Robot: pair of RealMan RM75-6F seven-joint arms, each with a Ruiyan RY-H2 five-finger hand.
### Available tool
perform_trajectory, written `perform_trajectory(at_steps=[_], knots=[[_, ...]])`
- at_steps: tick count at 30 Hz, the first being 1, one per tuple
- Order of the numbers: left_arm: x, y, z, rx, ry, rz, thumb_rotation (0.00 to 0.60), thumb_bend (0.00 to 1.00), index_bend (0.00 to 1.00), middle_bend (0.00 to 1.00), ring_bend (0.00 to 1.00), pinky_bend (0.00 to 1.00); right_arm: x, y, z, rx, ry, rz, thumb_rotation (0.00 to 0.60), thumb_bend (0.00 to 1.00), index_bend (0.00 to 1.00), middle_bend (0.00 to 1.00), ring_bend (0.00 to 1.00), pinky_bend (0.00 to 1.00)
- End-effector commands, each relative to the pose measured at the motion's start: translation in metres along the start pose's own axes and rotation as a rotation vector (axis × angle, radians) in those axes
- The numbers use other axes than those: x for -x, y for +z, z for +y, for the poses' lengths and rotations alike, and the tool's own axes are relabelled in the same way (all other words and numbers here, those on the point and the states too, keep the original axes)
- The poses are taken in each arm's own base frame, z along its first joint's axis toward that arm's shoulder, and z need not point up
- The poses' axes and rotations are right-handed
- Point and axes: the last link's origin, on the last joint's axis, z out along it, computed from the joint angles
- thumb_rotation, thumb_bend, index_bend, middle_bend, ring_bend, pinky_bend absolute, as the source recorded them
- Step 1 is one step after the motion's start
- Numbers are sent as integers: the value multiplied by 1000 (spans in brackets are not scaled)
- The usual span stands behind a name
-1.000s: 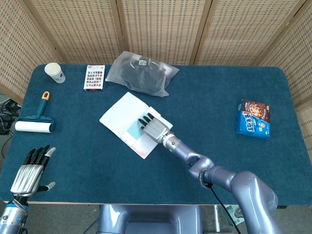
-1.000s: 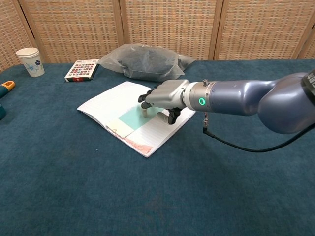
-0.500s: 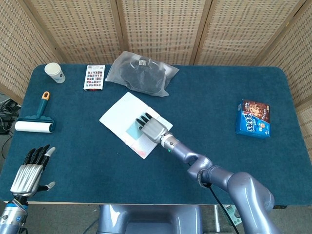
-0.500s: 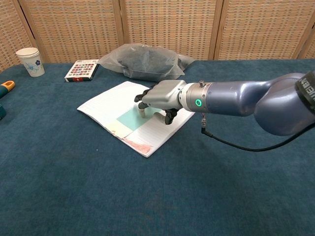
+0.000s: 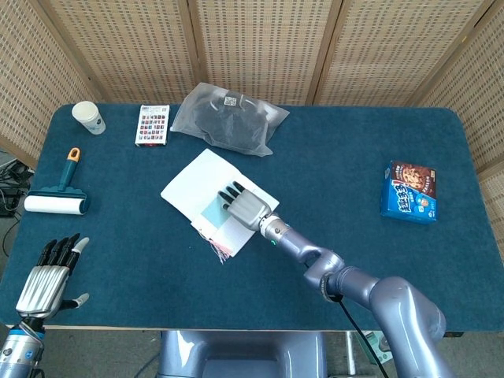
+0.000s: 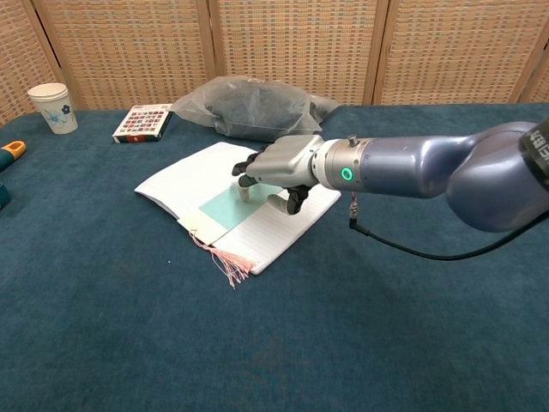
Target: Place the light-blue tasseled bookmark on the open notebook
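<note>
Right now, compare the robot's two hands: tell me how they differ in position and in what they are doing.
The right hand reaches over the open notebook, fingers down on the light-blue tasseled bookmark; the left hand waits at the near left table edge, touching nothing. The right hand's fingers curl downward; the left hand's fingers are extended and spread. Both have silver backs and dark fingers.

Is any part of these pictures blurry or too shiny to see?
Head view: even light, sharp, no glare; the notebook is bright white, its lines washed out. Chest view: also sharp, the bookmark and its pink tassel clear; the right hand casts a soft shadow on the page, and the plastic bag has faint sheen.
</note>
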Motion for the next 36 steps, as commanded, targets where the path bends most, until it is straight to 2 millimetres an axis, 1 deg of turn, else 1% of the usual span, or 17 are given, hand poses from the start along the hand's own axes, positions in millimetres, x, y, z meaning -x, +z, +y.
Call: perform_trajectory(at_steps=[1, 5, 8, 11, 13, 15, 17, 19, 20, 22, 25, 26, 29, 30, 34, 36], knots=[[0, 0, 0, 0, 0, 2, 600, 0, 0, 0, 0, 0, 1, -1, 0, 1, -2, 0, 600, 850, 247, 1, 0, 30], [-1, 0, 0, 1, -1, 4, 600, 0, 0, 0, 0, 0, -1, -3, 1, -2, -9, 5, 600, 845, 240, 0, 0, 26], [-1, -1, 0, 2, -1, 4, 600, 0, 0, 0, 0, 0, -6, -5, 3, -4, -17, 19, 600, 830, 230, 0, 0, 23], [-1, 0, 0, -1, -3, 6, 600, 0, 0, 0, 0, 0, -25, -11, 16, 4, -49, 69, 600, 799, 212, 0, 0, 20], [-1, 0, -1, -3, -4, 6, 600, 0, 0, 0, 0, 0, -32, -16, 21, 9, -53, 84, 600, 768, 204, 0, 0, 18], [-1, -1, -1, -4, -5, 8, 600, 0, 0, 0, 0, 0, -39, -24, 28, 22, -47, 107, 600, 676, 186, 0, 0, 12], [-2, -1, -1, -3, -6, 11, 600, 0, 0, 0, 0, 0, -45, -40, 40, 59, -12, 140, 600, 586, 166, 0, 0, 4], [-3, -2, 0, -2, -7, 15, 600, 0, 0, 0, 0, 0, -45, -53, 44, 77, 12, 155, 600, 532, 146, 0, 0, 0], [-3, -3, 0, 0, -5, 19, 600, 0, 0, 0, 0, 0, -42, -70, 50, 111, 51, 175, 600, 512, 133, 0, 0, 0], [-4, -4, 1, 1, -3, 24, 600, 0, 0, 0, 0, 0, -36, -93, 53, 139, 75, 189, 600, 489, 118, 0, 0, 0], [-5, -5, 3, 5, 2, 32, 600, 0, 0, 0, 0, 0, -25, -125, 57, 190, 87, 191, 600, 466, 103, 0, 0, 0], [-5, -5, 3, 6, 4, 36, 600, 0, 0, 0, 0, 0, -16, -144, 60, 224, 96, 190, 600, 460, 98, 0, 0, 0], [-5, -6, 4, 6, 12, 41, 600, 0, 0, 0, 0, 0, -6, -173, 60, 269, 122, 189, 600, 445, 91, 0, 0, 0], [-5, -6, 4, 6, 14, 47, 600, 0, 0, 0, 0, 0, -1, -186, 61, 292, 134, 189, 600, 441, 90, 0, 0, 0], [-6, -7, 5, 4, 20, 55, 600, 0, 0, 0, 0, 0, 8, -217, 59, 331, 147, 196, 600, 436, 88, 0, 0, 0], [-6, -8, 6, 5, 22, 58, 600, 0, 0, 0, 0, 0, 12, -228, 57, 343, 159, 197, 600, 435, 87, 0, 0, 0]])
